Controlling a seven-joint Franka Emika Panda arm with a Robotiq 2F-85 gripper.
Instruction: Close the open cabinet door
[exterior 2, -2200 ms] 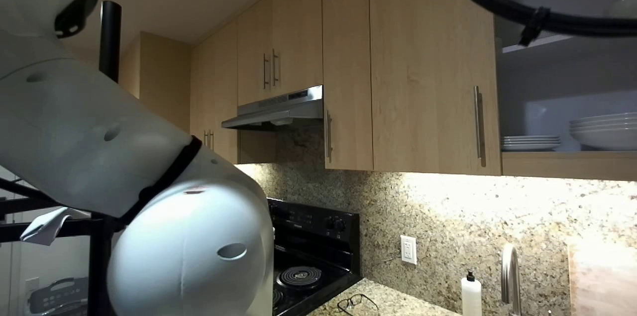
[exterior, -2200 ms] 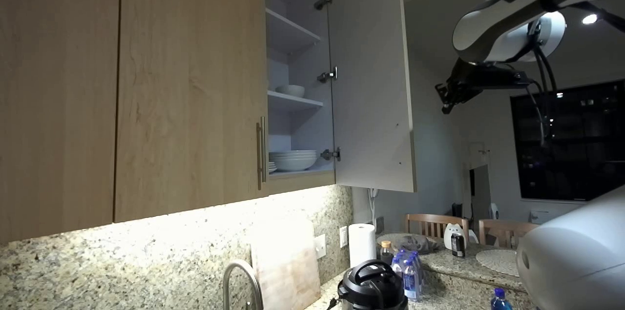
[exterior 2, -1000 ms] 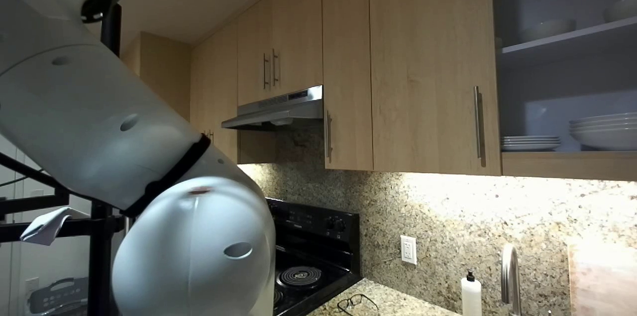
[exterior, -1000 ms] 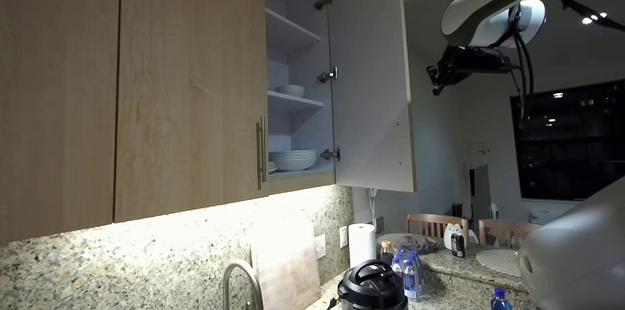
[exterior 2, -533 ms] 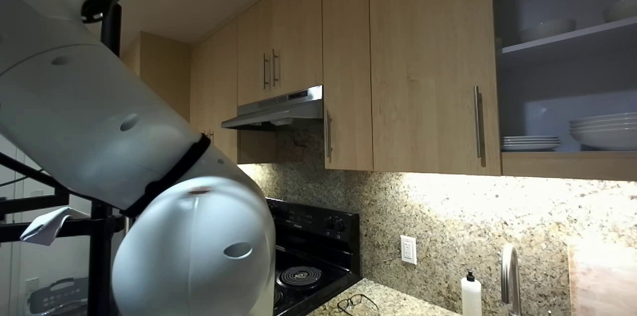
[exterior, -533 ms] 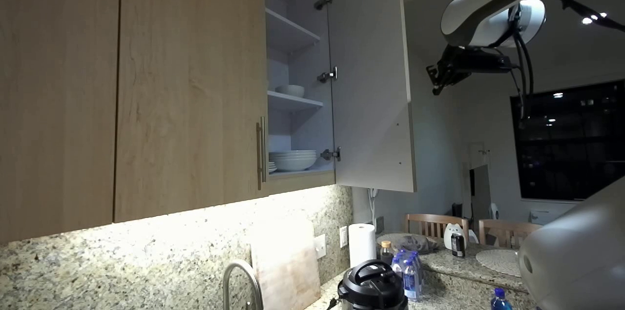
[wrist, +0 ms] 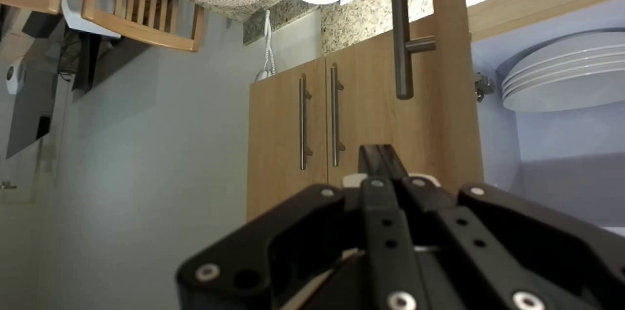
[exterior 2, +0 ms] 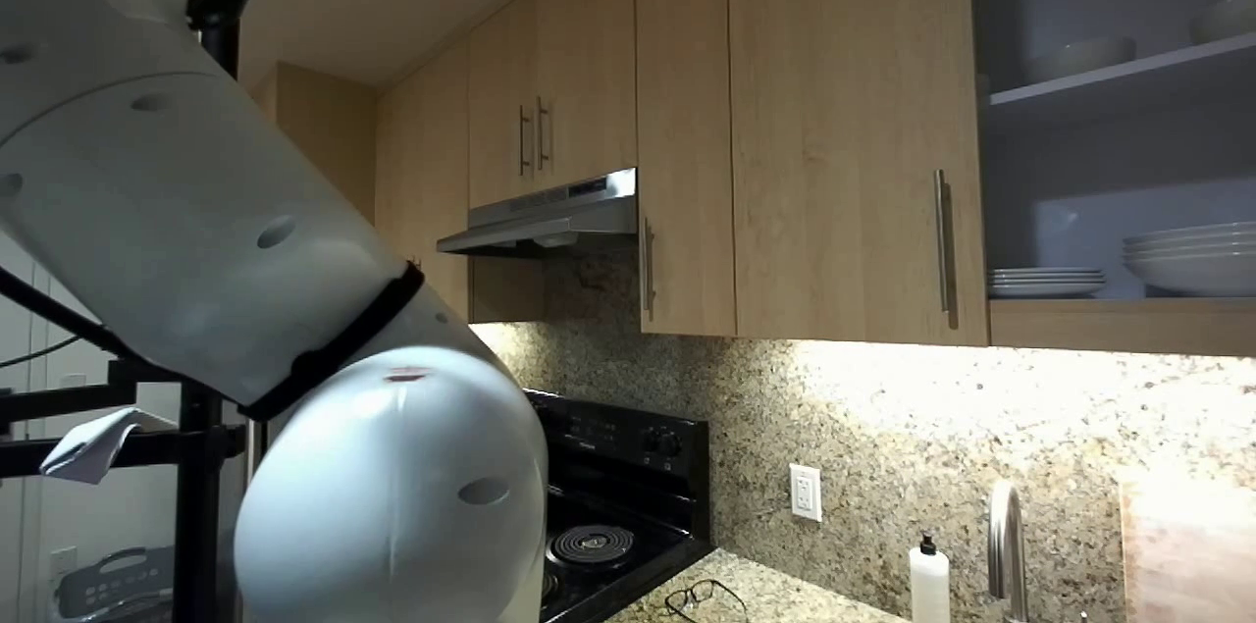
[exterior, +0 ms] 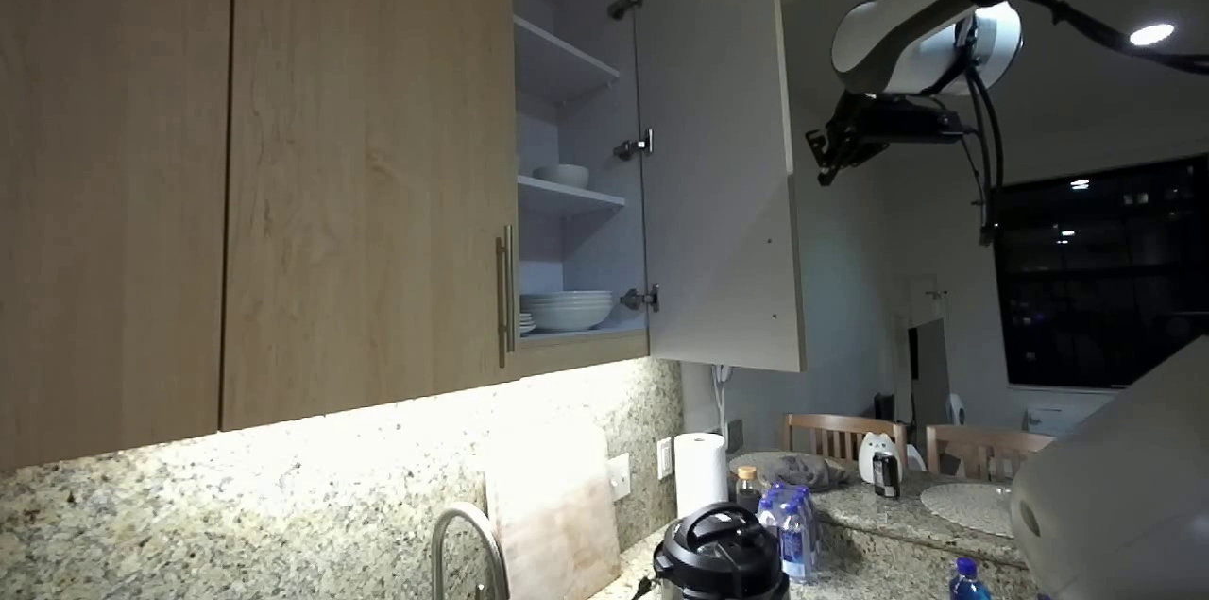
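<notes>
The cabinet door stands wide open in an exterior view, its whitish inner face showing and its hinges at the cabinet side. In the wrist view, which is upside down, the door shows nearly edge-on, with its metal bar handle on the left side. My gripper is off the door's free edge in that exterior view, with a gap in the picture between them. In the wrist view the fingertips are together with nothing between them, clear of the handle. The gripper and the door are out of view in the remaining exterior view.
White bowls stand inside the open cabinet. A closed neighbouring door has its own bar handle. In the wrist view, closed cabinet doors with two handles lie beyond the open door. A black-lidded pot and bottles stand below.
My gripper has moved left, nearer to the door's edge in the exterior view, and sits higher than at first. The arm links have shifted. The door has not moved.
</notes>
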